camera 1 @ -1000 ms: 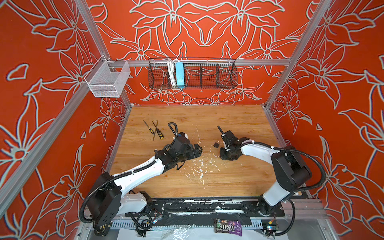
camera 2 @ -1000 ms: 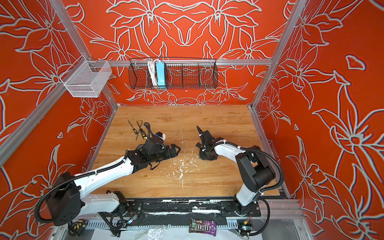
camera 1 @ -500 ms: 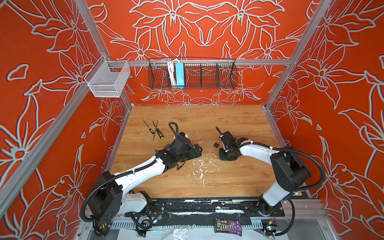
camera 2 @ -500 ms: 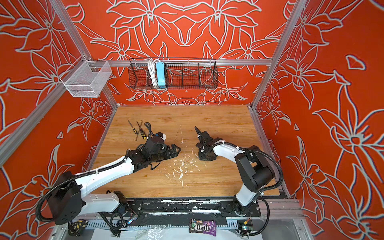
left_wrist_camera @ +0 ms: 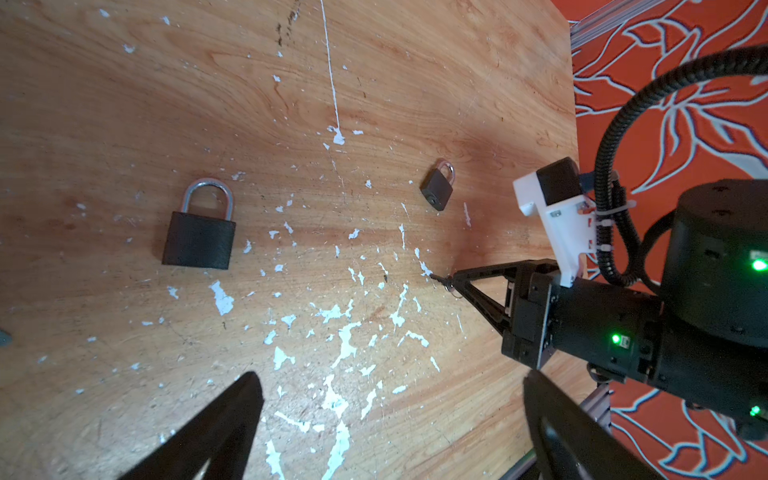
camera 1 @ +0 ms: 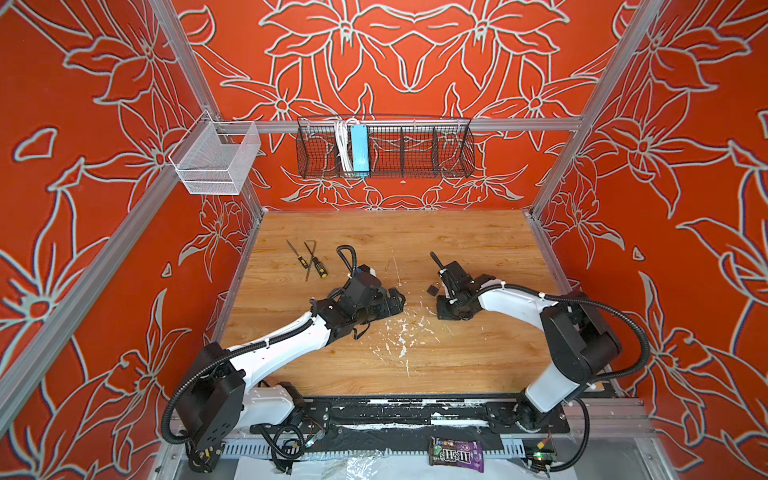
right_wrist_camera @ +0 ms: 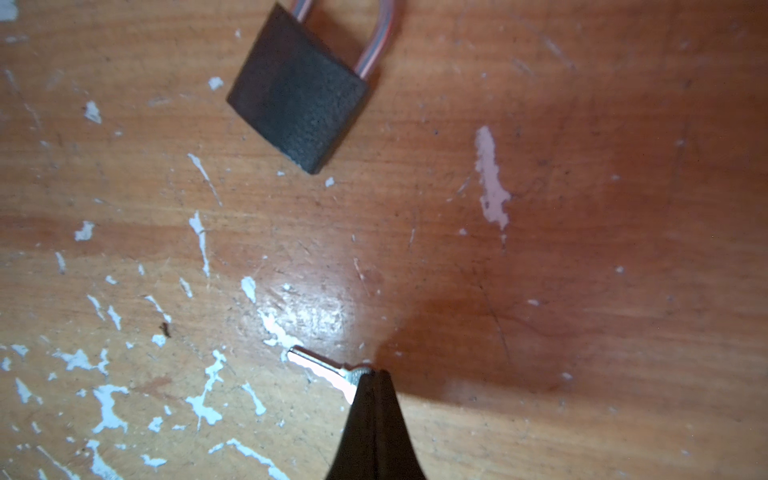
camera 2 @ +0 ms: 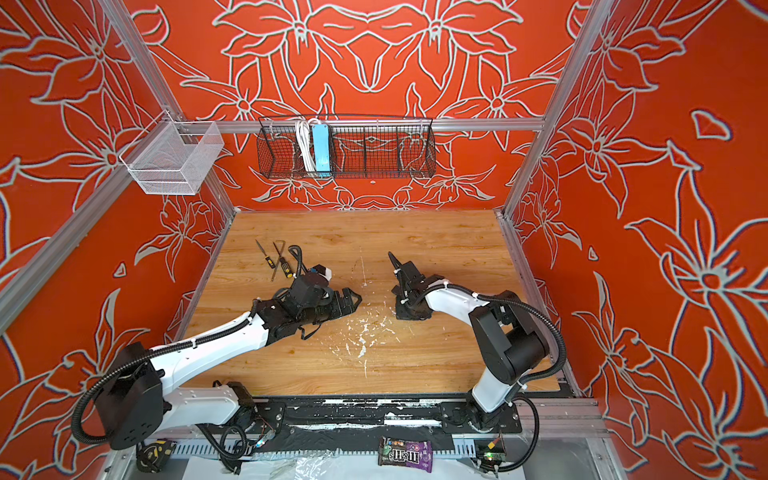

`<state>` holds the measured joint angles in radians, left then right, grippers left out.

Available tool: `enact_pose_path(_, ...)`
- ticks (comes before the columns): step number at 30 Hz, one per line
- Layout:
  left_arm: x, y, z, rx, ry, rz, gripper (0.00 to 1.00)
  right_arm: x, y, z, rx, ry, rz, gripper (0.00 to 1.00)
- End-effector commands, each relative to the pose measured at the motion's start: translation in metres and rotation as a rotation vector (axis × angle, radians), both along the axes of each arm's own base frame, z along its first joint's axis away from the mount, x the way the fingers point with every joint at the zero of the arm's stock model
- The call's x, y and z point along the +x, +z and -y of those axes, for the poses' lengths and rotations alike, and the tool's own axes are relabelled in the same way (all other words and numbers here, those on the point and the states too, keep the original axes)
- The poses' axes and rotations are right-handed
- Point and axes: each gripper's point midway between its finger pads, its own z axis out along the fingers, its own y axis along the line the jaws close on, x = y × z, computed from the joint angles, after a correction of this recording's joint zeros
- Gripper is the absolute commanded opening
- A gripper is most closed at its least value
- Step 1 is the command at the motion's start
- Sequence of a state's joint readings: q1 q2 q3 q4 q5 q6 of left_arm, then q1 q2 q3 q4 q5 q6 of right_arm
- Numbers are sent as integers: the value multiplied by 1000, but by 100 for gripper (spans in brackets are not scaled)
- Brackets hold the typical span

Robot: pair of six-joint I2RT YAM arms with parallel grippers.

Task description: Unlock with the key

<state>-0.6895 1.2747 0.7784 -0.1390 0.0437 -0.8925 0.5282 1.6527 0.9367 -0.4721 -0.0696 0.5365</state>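
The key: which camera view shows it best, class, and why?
The right wrist view. There the key shows close up, its silver blade sticking out of the shut right gripper. The left wrist view shows it only as a tiny sliver at that gripper's tips. In both top views it is too small to make out.

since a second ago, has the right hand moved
Yes, the right hand shifted slightly left in a top view, judged against the small padlock, which stayed put; it is now shut on the key.
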Motion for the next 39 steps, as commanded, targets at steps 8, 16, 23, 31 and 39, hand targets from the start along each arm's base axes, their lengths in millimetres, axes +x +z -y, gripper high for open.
enact_pose_path(8,1,23,22,-235,64,-52,97,-7,33,-17,162,-22,54,0)
enact_pose_path(16,2,42,35,-408,125,-86,97,-16,72,-26,298,-33,113,0)
enact_pose_path(23,3,59,52,-553,161,-127,97,-25,114,-28,401,-36,182,0)
enact_pose_path(31,2,68,73,-645,175,-180,97,-32,159,-43,525,0,267,0)
enact_pose_path(39,-1,70,97,-718,160,-239,97,-35,189,-62,621,46,339,0)
